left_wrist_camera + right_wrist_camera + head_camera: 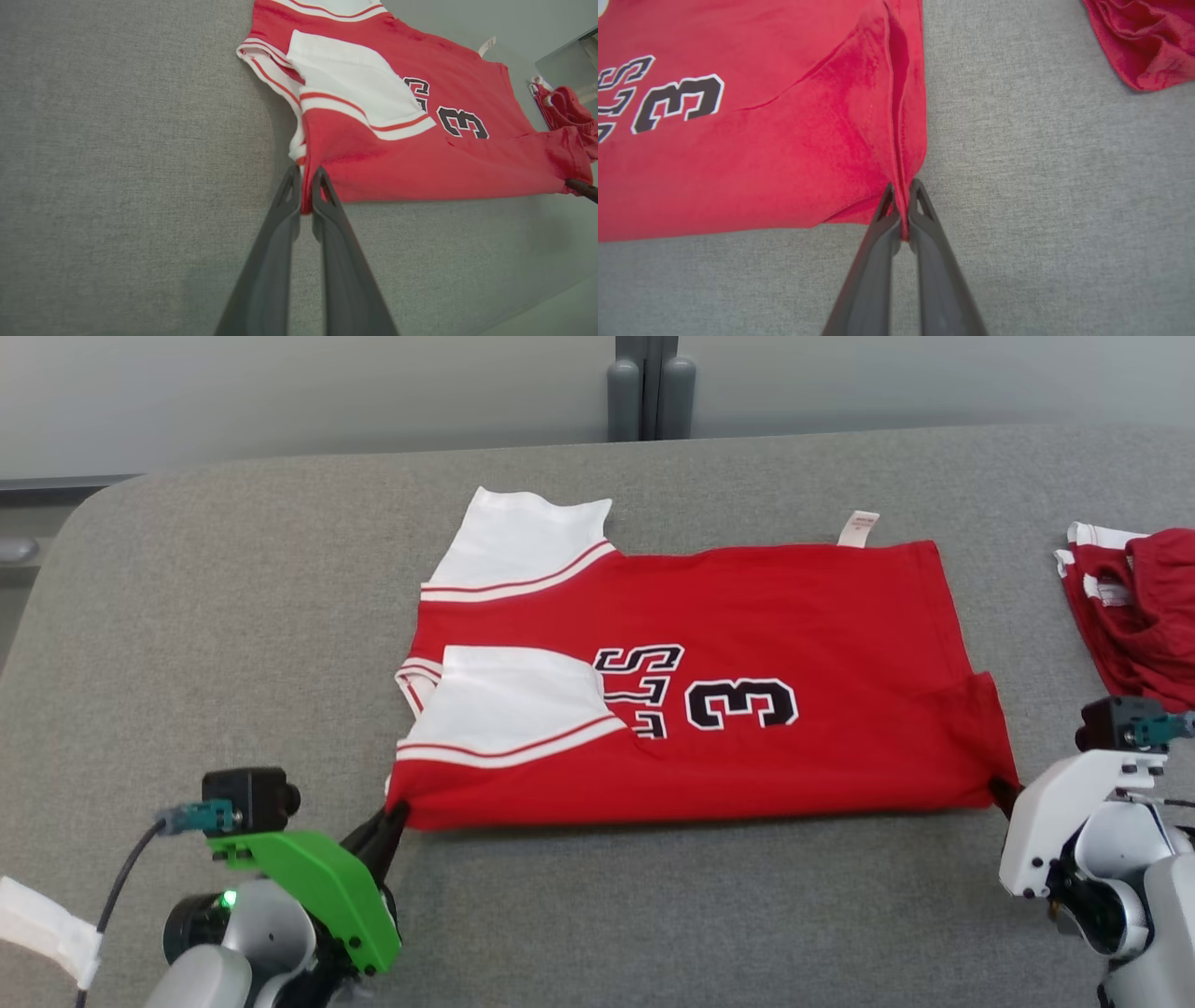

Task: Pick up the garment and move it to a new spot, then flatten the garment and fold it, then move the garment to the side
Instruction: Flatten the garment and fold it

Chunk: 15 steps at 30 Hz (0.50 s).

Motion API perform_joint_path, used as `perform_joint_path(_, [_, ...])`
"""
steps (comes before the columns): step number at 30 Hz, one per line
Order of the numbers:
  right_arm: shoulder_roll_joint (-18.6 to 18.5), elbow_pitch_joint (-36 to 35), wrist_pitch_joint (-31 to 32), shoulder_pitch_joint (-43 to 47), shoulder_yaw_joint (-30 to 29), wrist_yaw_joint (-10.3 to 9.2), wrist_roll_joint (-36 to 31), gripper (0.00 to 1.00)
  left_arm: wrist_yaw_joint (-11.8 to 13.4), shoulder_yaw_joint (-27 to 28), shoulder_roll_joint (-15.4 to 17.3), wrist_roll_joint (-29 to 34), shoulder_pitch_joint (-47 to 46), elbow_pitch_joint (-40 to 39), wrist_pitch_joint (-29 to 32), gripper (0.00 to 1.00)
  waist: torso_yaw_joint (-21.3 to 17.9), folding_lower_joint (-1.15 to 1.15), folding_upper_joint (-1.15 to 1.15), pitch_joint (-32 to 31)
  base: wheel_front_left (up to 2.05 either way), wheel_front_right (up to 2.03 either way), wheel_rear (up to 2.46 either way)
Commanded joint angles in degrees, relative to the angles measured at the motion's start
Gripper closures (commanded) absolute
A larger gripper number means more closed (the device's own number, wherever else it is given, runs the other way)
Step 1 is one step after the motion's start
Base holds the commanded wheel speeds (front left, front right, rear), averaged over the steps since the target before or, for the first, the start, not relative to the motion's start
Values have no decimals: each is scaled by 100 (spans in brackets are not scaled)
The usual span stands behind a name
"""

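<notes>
Garment [794, 616] folded flat at middle of grey table [233, 616], near left corner clamped in closed left gripper [397, 812], near right corner in closed right gripper [1004, 793], another red cloth [1139, 616] apart at right

Crumpled red cloth pile [1134, 616]: cut off at head view's right edge. White label [858, 527] of red-and-white jersey [794, 616]: print too small to read.

My left wrist wore a green bracket [317, 887] under a black camera [247, 798] with a teal-plugged cable [191, 819]; my right carried a white bracket [1074, 812]. Long dark fingers [271, 261] tapered to points.
</notes>
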Motion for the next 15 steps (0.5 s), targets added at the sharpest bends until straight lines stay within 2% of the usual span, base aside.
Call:
perform_joint_path(1, [-46, -146, 78, 234, -33, -11, 29, 100, 89, 8, 81, -22, 255, -148, 13, 100, -23, 0, 0, -41, 0, 0, 0])
perform_joint_path(7, [125, -573, 200, 929, -261, -11, 11, 100, 333, -115, -6, -98, 1014, -519, 15, 100, -78, 0, 0, -69, 0, 0, 0])
perform_joint_path(8, [169, -595, 158, 990, -291, -10, -13, 86, 358, -122, -18, -68, 1061, -515, -23, 100, -88, 0, 0, -71, 0, 0, 0])
perform_joint_path(9, [227, -607, 89, 1038, -353, -11, -37, 58, 398, -124, -67, -68, 1120, -497, -64, 96, -100, 0, 0, -74, 0, 0, 0])
perform_joint_path(10, [273, -620, 27, 1070, -392, -10, -57, 0, 407, -137, -89, -59, 1164, -479, -90, 53, -110, 0, 0, -81, 0, 0, 0])
perform_joint_path(11, [327, -627, -47, 1105, -430, -11, -95, 0, 414, -172, -70, 2, 1193, -463, -119, 0, -120, 0, 0, -89, 0, 0, 0])
perform_joint_path(15, [419, -711, -322, 1088, -523, -9, -171, 0, 428, -166, 50, 131, 1101, -510, -169, 0, -161, 0, 0, -129, 0, 0, 0])
